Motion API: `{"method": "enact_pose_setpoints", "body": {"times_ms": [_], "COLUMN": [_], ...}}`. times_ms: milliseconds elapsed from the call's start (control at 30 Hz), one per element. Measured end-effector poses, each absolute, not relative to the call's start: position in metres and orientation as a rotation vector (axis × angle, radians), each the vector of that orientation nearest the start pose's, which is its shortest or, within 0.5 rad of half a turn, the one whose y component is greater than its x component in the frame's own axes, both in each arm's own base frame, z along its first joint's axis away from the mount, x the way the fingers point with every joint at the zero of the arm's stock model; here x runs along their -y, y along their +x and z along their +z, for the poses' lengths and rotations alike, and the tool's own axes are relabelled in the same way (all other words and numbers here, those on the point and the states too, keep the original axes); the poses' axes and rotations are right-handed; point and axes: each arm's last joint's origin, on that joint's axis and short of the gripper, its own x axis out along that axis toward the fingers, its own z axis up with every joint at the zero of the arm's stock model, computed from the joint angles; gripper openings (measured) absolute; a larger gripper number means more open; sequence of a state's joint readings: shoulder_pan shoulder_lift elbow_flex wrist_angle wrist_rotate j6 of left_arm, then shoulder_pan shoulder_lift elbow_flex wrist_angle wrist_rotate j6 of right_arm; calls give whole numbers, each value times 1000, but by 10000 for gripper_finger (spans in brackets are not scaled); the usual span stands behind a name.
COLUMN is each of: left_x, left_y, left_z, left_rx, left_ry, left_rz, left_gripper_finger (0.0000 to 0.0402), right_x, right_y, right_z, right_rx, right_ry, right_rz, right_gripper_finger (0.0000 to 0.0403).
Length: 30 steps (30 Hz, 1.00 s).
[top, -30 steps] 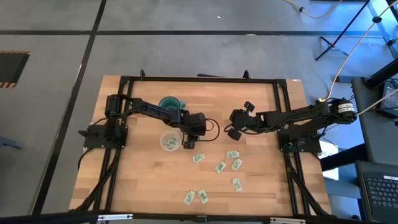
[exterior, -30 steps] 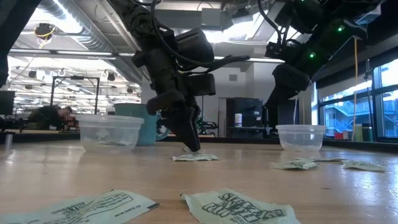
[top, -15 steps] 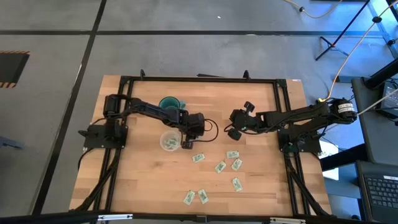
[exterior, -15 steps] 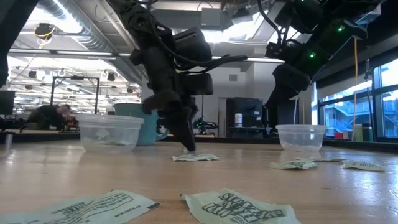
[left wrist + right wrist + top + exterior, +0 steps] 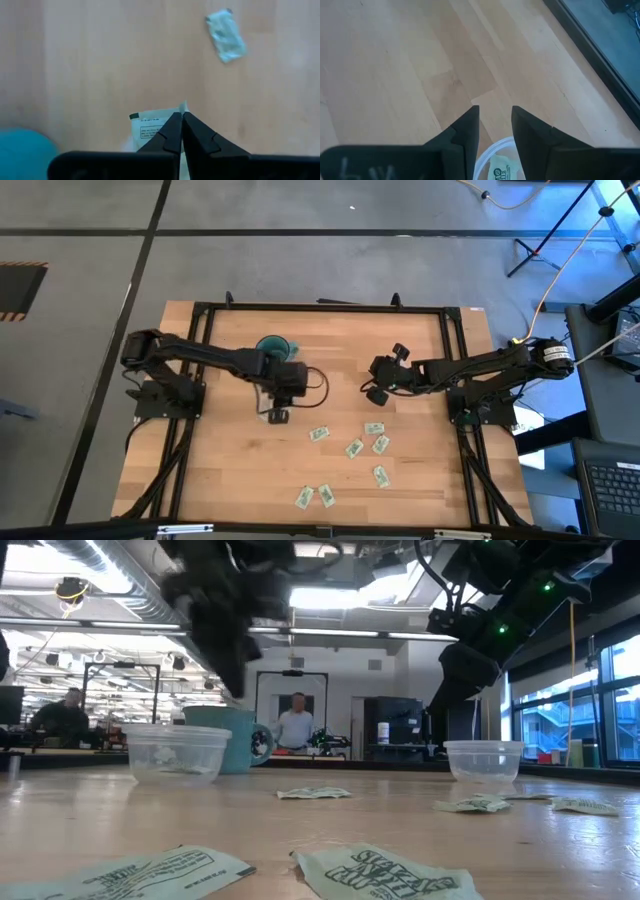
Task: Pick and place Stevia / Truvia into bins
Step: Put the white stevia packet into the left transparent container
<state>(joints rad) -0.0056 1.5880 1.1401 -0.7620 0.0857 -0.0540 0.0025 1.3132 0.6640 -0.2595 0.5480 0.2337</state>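
My left gripper [image 5: 279, 416] hangs over the left clear cup [image 5: 262, 408], next to the teal mug [image 5: 272, 345], shut on a white-and-green sachet [image 5: 150, 126]. It shows high and blurred in the low view, above that cup [image 5: 180, 752]. My right gripper [image 5: 374, 394] is open above the right clear cup [image 5: 485, 760], whose rim [image 5: 487, 155] shows between its fingers with a sachet [image 5: 501, 172] inside. Several sachets lie flat on the table [image 5: 319, 434] [image 5: 354, 448] [image 5: 381, 476] [image 5: 305, 498]. My left gripper pinches the sachet between its two shut fingertips [image 5: 175, 125], at one end near a corner [image 5: 167, 116]. The fingers point down from above. The sachet is lifted clear of the table and sticks out to one side of the fingertips.
The teal mug [image 5: 225, 738] stands just behind the left cup. A lone sachet [image 5: 313, 793] lies between the two cups; others lie near the table's near edge [image 5: 170, 875] [image 5: 385, 875]. A black frame [image 5: 320, 308] runs around the table. People stand in the room behind.
My left gripper, shut at a sachet on the table to the right of the left cup, has risen with it and swung toward the table's left, over the cup. That sachet has left the table. The right arm has kept still.
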Motion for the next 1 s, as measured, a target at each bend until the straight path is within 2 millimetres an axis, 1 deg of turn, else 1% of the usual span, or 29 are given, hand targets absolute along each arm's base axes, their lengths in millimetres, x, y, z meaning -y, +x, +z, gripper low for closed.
{"method": "enact_pose_setpoints", "body": {"times_ms": [100,167,267,400,633,733,867,1000], "left_x": [19,26,30,29,25,24,24,25], "left_y": [295,291,286,283,277,277,277,277], "left_z": [225,219,209,199,188,188,189,195], "left_rx": [-1217,-1238,-1248,-1275,-1292,-1288,-1285,-1308], "left_ry": [-125,-127,-120,-122,-149,-146,-143,-151], "left_rz": [-48,-31,24,99,146,180,176,161], "left_gripper_finger": [4,5,8,8,9,25,52,76], "right_x": [15,15,15,15,15,15,14,14], "right_y": [241,241,242,242,242,242,242,241], "right_z": [186,186,186,186,186,186,186,186], "right_rx": [-817,-816,-810,-809,-809,-810,-810,-812], "right_ry": [-37,-37,-35,-34,-34,-34,-34,-34], "right_rz": [-606,-605,-605,-605,-605,-605,-605,-605], "right_gripper_finger": [118,118,118,118,118,118,118,118]}}
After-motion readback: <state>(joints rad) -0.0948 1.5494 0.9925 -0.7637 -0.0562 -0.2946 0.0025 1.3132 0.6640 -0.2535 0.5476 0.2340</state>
